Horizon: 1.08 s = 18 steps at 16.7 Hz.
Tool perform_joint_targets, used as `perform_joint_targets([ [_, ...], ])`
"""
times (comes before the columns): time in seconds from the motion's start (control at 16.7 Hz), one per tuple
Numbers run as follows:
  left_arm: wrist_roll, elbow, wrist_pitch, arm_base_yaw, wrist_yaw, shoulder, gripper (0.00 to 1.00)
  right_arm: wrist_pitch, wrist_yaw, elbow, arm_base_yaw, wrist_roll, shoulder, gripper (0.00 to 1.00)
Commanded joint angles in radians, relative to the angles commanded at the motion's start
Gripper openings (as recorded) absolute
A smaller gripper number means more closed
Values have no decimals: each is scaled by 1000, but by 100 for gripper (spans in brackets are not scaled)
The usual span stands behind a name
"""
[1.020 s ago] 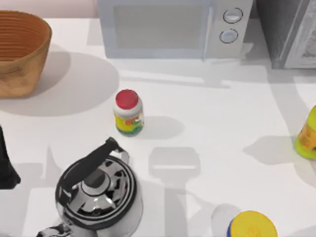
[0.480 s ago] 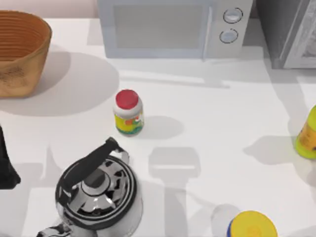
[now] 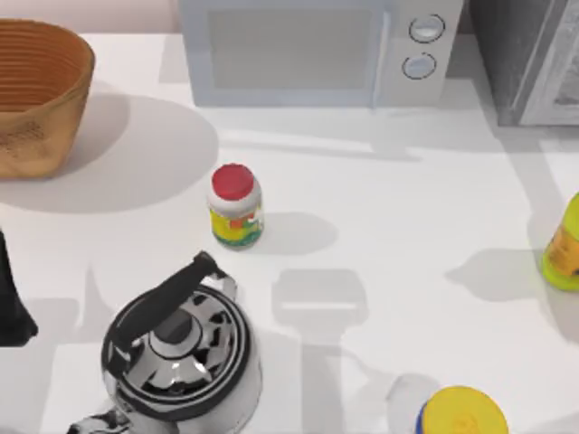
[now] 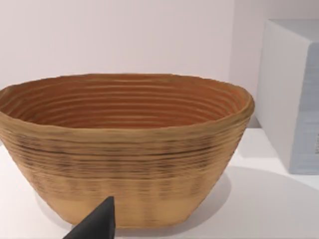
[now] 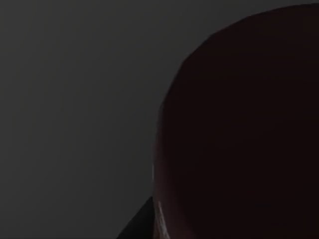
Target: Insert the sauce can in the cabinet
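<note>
- Top view: the white table (image 3: 407,208) carries one woven basket (image 3: 36,95) at its far left corner, one pale grey microwave (image 3: 317,50) with two round knobs along its far edge, and one cabinet (image 3: 529,54), dark grey and speckled with a pale framed door, at its far right corner.
- Three containers stand upright on the table: one red-lidded jar (image 3: 235,206) left of the middle, one yellow-green bottle (image 3: 565,249) cut by the right edge, and one yellow-lidded can (image 3: 461,414) at the near edge.
- One steel kettle (image 3: 179,354) with a black handle sits at the near edge, left of the middle, just nearer than the red-lidded jar.
- A dark part of the left arm (image 3: 11,298) shows at the table's left edge, parked.
- Left wrist view: the basket fills the middle, the microwave's side beyond it. One black fingertip of the left gripper (image 4: 97,223) pokes in; whether that pincer is spread or closed cannot be told.
- Right wrist view: dark. A rounded, very dark maroon shape, apparently the sauce can (image 5: 239,129), looms close to the lens. Its axis, its place and the right pincer's hold cannot be told.
</note>
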Motion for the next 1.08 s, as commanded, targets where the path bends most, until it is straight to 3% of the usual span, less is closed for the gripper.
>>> perform_joint_targets([
  [0.24, 0, 0, 0, 0, 0, 0, 100, 2, -2, 3, -1, 0, 2, 0],
  [1.02, 0, 0, 0, 0, 0, 0, 100, 2, -2, 3, -1, 0, 2, 98],
  [1.08, 0, 0, 0, 0, 0, 0, 100, 2, -2, 3, -1, 0, 2, 100],
])
